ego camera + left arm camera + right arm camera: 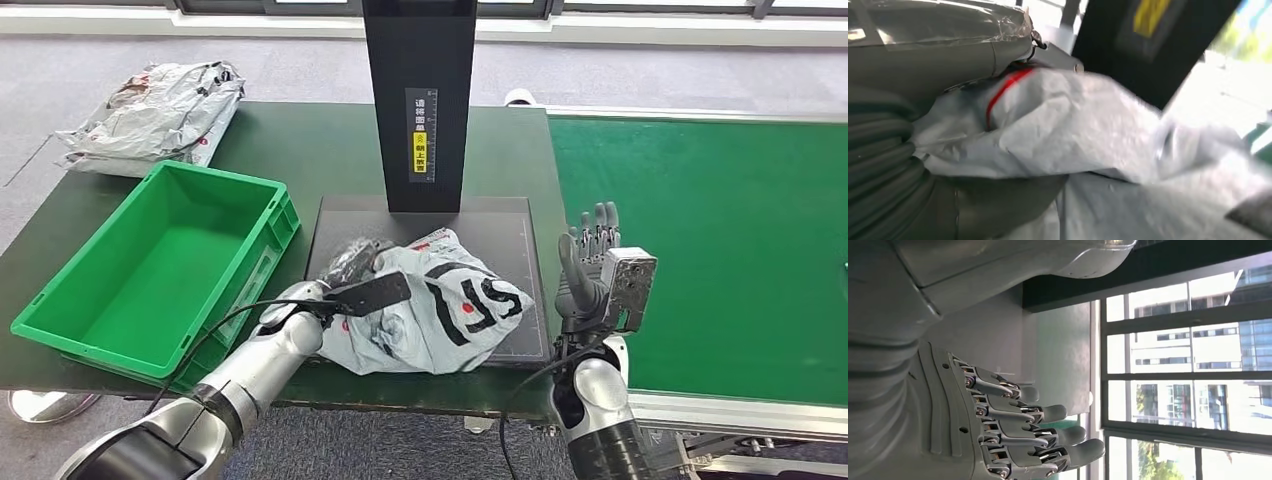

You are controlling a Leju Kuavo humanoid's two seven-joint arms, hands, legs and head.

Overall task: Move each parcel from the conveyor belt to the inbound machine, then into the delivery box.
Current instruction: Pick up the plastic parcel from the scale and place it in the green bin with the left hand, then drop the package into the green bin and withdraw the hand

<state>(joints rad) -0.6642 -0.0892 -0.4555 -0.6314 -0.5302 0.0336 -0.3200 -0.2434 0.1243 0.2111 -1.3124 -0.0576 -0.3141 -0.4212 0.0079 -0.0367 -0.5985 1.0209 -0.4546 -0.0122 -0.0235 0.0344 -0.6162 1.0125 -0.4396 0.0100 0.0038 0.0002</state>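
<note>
A grey plastic parcel point(440, 310) with black lettering and a red mark lies crumpled on the black plate of the inbound machine point(505, 215). My left hand point(345, 270) grips the parcel's left edge. In the left wrist view the bag point(1073, 125) is pinched against the ribbed cover by the thumb point(998, 200). My right hand point(590, 262) is raised upright just right of the plate, at the edge of the green conveyor belt point(720, 240). Its fingers point(1038, 415) are straight and apart, holding nothing. The belt carries no parcel in the head view.
The machine's black column point(418, 100) rises behind the parcel. An empty green delivery box point(150, 265) stands left of the plate on the dark table. Behind it at the back left lies a pile of grey parcels point(155, 115).
</note>
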